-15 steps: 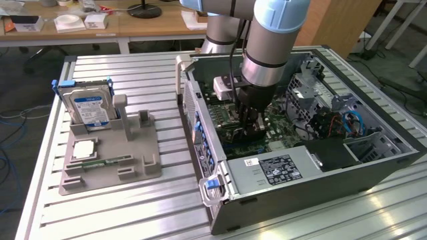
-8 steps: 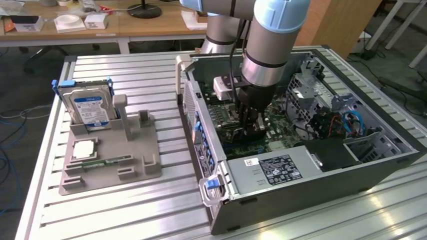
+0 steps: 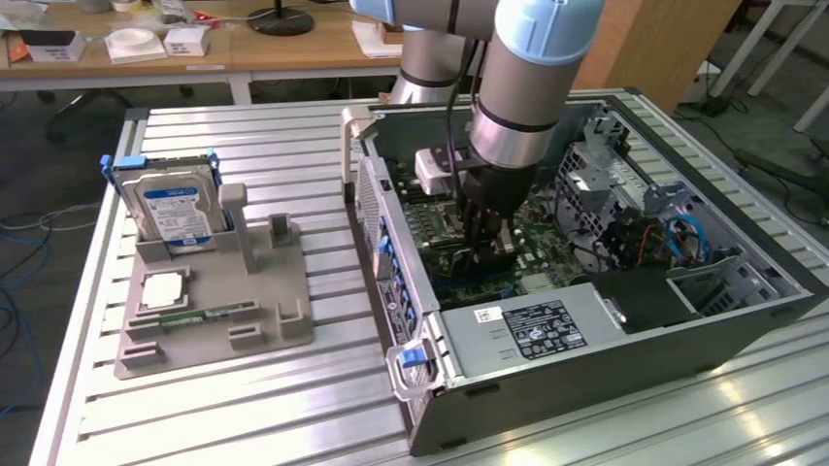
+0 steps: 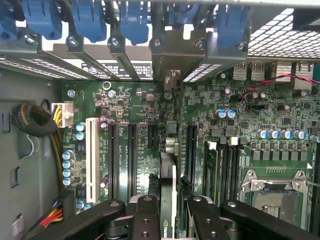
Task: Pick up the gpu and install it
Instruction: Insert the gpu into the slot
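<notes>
Progress looked well past the halfway mark when we studied both views. In the exterior view the arm reached down into the open computer case (image 3: 725, 320) at the centre of the frame, and the gripper (image 3: 490, 254) hung low over the motherboard (image 3: 447, 267). The grey stand (image 3: 214, 311) on the table (image 3: 259, 136), at the left of that frame, still carried the hard drive (image 3: 175, 209) with its blue label and a small memory stick (image 3: 208, 316), but we saw no card on it, so we judged the pick-up done.

In the wrist view the gpu (image 4: 169, 195) stood on edge at the lower centre of the frame, pinched between the two black fingers (image 4: 145, 222) of the gripper (image 4: 170, 220), which was partly closed around the thin card. The card's far end ran up toward a metal bracket (image 4: 172, 80) at the rear slot openings, under the blue latches (image 4: 135, 20) along the top of the frame. It sat in line with the long black expansion slots (image 4: 132, 150) on the green board.

What remained, as we judged it, was the seating itself: we could not tell whether the card's lower edge was already fully pressed into its slot, and the grip had not been let go.
</notes>
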You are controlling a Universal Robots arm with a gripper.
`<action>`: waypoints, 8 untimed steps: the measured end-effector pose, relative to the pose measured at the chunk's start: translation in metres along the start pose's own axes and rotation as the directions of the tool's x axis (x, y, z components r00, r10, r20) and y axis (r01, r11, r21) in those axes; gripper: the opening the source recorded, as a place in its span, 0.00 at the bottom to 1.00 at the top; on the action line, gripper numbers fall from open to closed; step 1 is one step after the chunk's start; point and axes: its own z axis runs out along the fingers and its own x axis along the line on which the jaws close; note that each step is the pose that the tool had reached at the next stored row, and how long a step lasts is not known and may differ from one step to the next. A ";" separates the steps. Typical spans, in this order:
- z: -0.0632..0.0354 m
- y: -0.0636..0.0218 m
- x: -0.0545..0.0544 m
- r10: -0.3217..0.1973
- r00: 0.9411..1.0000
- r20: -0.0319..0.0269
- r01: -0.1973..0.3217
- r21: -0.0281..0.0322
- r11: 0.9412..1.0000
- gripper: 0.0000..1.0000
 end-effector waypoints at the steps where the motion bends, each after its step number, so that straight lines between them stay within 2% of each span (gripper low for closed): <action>1: 0.0002 0.0001 0.000 0.000 1.000 0.000 0.000 -0.001 1.000 0.26; 8: 0.0041 0.0000 0.000 0.000 1.000 0.000 0.000 -0.005 1.000 0.26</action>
